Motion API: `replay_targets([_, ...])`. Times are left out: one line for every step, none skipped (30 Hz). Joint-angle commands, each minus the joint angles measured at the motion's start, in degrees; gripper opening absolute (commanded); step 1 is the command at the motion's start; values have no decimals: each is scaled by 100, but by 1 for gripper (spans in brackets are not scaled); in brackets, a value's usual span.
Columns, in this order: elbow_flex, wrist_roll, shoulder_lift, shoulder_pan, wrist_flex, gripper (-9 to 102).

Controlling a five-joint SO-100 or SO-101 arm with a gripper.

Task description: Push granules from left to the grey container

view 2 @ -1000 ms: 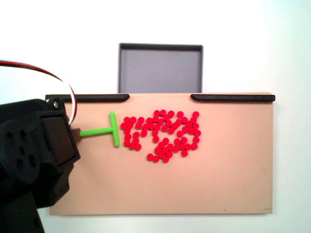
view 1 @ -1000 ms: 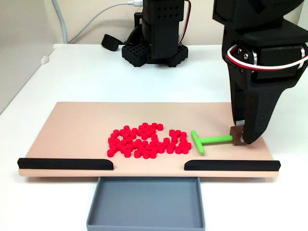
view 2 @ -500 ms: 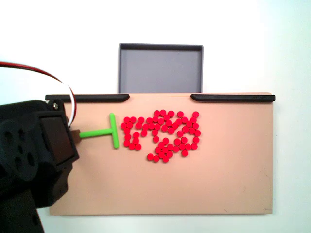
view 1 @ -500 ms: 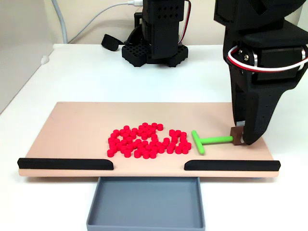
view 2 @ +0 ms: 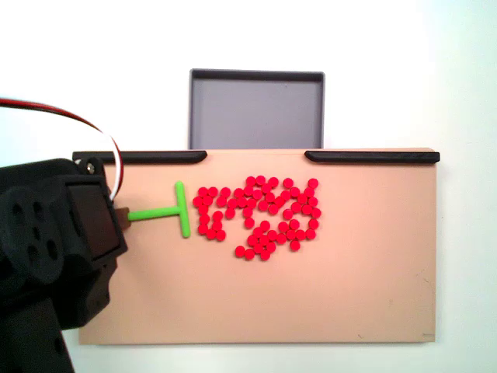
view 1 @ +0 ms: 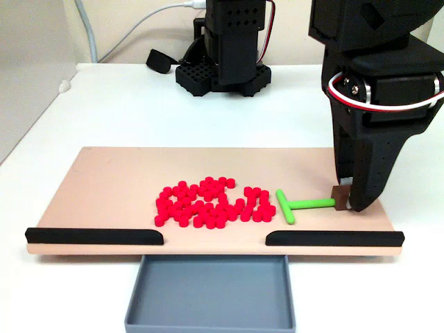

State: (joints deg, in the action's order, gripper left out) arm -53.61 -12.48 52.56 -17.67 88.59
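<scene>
The granules (view 1: pixel 211 202) (view 2: pixel 258 216) form a loose red cluster in the middle of the beige board (view 1: pixel 111 180) (view 2: pixel 349 287). A green T-shaped stick (view 1: pixel 298 205) (view 2: pixel 167 210) lies flat on the board, its crossbar just beside the cluster's edge. My gripper (view 1: pixel 347 201) is shut on the stick's brown end block, at the right in one fixed view and at the left in the other, where the arm hides the fingertips. The grey container (view 1: pixel 210 291) (view 2: pixel 256 109) sits empty against the board's edge, at the gap between two black strips.
Black strips (view 1: pixel 94 236) (view 1: pixel 334 238) line the board's edge on either side of the gap. The arm's black base (view 1: pixel 225 48) and a white cable (view 1: pixel 132 31) stand behind the board on the white table.
The gripper and the green stick have barely shifted; the granules lie as before.
</scene>
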Motion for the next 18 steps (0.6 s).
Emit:
replay_targets([105, 79, 9, 105, 9, 0])
replay_targets([79, 79, 9, 123, 9, 0])
replay_targets([62, 88, 18, 141, 9, 0])
replay_targets([35, 88, 35, 158, 9, 0])
replay_targets([26, 97, 35, 176, 9, 0])
replay_targets([26, 105, 35, 193, 9, 0])
replay_targets([26, 114, 44, 211, 9, 0])
replay_targets([26, 114, 44, 229, 9, 0])
replay_targets([26, 123, 44, 237, 9, 0])
replay_targets([26, 132, 44, 255, 9, 0])
replay_targets([26, 141, 44, 264, 9, 0])
replay_targets([26, 149, 44, 272, 9, 0])
replay_targets([26, 158, 44, 281, 9, 0])
replay_targets([26, 158, 44, 290, 9, 0])
replay_targets([26, 167, 44, 290, 9, 0])
replay_targets([26, 167, 53, 299, 9, 0])
replay_targets([26, 167, 53, 299, 9, 0])
replay_targets([18, 167, 53, 308, 9, 0])
